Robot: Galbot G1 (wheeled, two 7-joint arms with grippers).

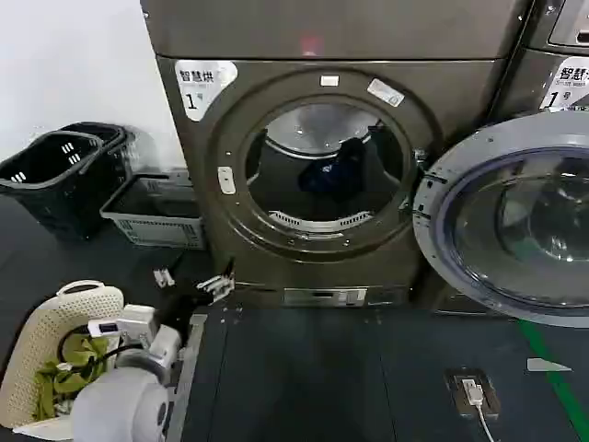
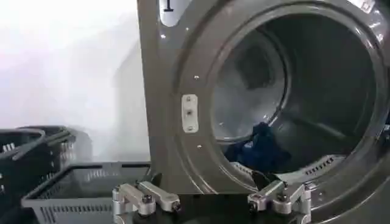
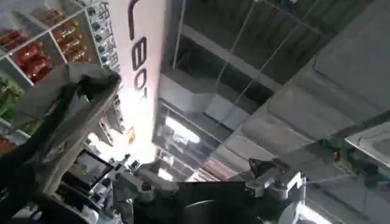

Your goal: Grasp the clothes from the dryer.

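Left claw [image 2: 211, 199] open, low before dryer [image 1: 276, 249], clothes [image 2: 262, 149] inside drum.

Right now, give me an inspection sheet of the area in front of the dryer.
Surface: dark floor, with a green stripe at the robot's right.
Job's things: dryer door swung open to the robot's right; clothes lie inside the drum, a dark blue bundle.
Clutter: black baskets, grey crate, white basket holding yellow-green cloth.
Grippers: left end effector open, low in front of the drum mouth, short of the clothes; right end effector open, pointing up at the ceiling.
Cables: white plug and cord on the floor.
Surroundings: second machine at the robot's right.
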